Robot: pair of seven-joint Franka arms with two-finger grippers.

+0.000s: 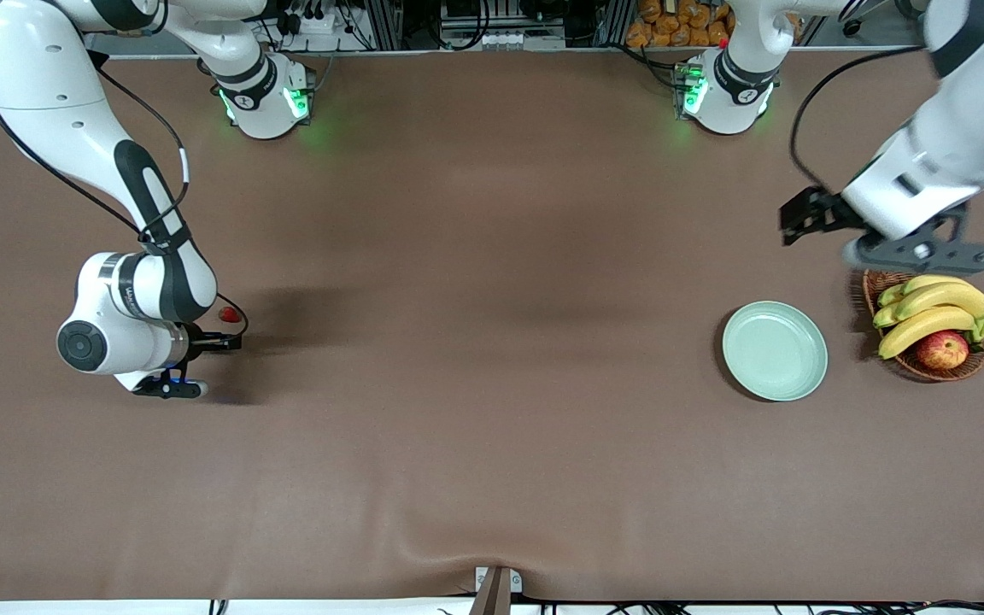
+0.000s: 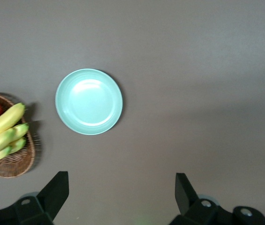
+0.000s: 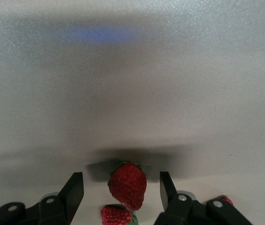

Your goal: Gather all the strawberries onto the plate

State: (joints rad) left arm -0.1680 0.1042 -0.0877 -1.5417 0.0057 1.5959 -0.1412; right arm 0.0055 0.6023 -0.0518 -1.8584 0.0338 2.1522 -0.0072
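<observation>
One strawberry (image 3: 128, 185) lies on the table between the open fingers of my right gripper (image 3: 121, 182), which is low at the right arm's end. A second strawberry (image 3: 117, 216) lies just beside it, closer to the hand, and a bit of red (image 3: 226, 200) shows past one finger mount. In the front view only one strawberry (image 1: 230, 314) shows, beside the right gripper (image 1: 217, 340). The mint-green plate (image 1: 774, 350) sits empty toward the left arm's end and shows in the left wrist view (image 2: 89, 101). My left gripper (image 1: 802, 218) (image 2: 120, 183) hangs open and empty, up in the air.
A wicker basket (image 1: 915, 366) with bananas (image 1: 928, 312) and an apple (image 1: 942, 349) stands beside the plate at the left arm's end. It also shows in the left wrist view (image 2: 12, 164). A fold in the brown cloth (image 1: 458, 534) lies near the front edge.
</observation>
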